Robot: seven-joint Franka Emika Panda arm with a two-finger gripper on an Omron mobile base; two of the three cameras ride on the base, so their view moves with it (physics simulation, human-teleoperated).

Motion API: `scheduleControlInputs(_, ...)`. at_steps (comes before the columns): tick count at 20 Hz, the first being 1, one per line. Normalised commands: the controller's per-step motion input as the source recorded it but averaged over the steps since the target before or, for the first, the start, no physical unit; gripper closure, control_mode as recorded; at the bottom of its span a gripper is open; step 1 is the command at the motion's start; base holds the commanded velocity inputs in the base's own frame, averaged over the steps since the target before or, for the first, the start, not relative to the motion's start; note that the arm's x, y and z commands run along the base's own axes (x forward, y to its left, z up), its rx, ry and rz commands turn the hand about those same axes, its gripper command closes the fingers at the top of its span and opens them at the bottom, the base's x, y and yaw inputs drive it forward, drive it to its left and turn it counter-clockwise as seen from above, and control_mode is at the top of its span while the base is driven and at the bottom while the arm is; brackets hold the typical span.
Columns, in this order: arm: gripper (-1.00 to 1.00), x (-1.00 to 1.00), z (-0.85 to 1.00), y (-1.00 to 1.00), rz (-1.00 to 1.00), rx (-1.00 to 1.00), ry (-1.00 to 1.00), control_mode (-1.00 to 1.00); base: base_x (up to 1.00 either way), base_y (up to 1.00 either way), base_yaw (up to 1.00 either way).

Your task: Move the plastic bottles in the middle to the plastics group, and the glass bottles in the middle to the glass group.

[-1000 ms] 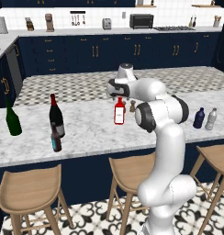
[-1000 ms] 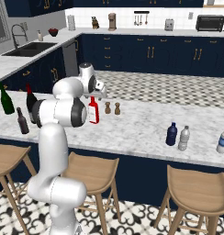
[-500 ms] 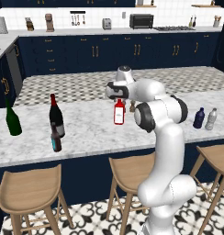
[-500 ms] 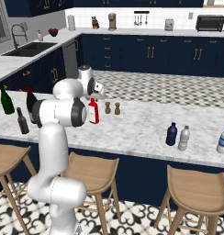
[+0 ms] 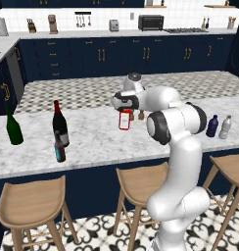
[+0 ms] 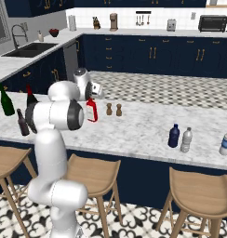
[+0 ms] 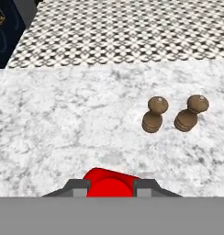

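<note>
Fingers point(image 7: 111, 187) clamping red bottle point(image 5: 124, 119), two wooden shakers point(image 7: 173, 114) beyond

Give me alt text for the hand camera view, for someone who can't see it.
The gripper is shut on a red bottle, seen from above over a marble counter. Two small brown shakers stand side by side further along the counter.

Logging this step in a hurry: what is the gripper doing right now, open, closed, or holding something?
Gripper: closed on the top of the flat red bottle, which is held tilted just off the counter.
</note>
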Motion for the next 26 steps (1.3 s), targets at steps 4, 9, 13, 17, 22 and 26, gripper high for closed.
scheduleControlInputs(4, 1.0, -0.83, 0.22, 0.38, 0.22, 0.0, 0.03, -1.0, 0.0, 0.0, 0.0)
scheduleControlInputs(9, 1.0, -0.69, 0.33, 0.6, 0.47, -0.03, 0.08, -1.0, 0.0, 0.0, 0.0)
scheduleControlInputs(13, 1.0, -0.64, 0.22, 0.65, 0.57, -0.03, 0.03, -1.0, 0.0, 0.0, 0.0)
scheduleControlInputs(17, 1.0, -0.44, 0.01, 0.85, 0.44, -0.07, 0.0, -1.0, 0.0, 0.0, 0.0)
scheduleControlInputs(22, 1.0, 0.01, 0.0, 0.67, 0.2, -0.12, -0.07, -1.0, 0.0, 0.0, 0.0)
scheduleControlInputs(26, 1.0, 0.16, 0.0, 0.5, 0.12, -0.07, -0.09, -1.0, 0.0, 0.0, 0.0)
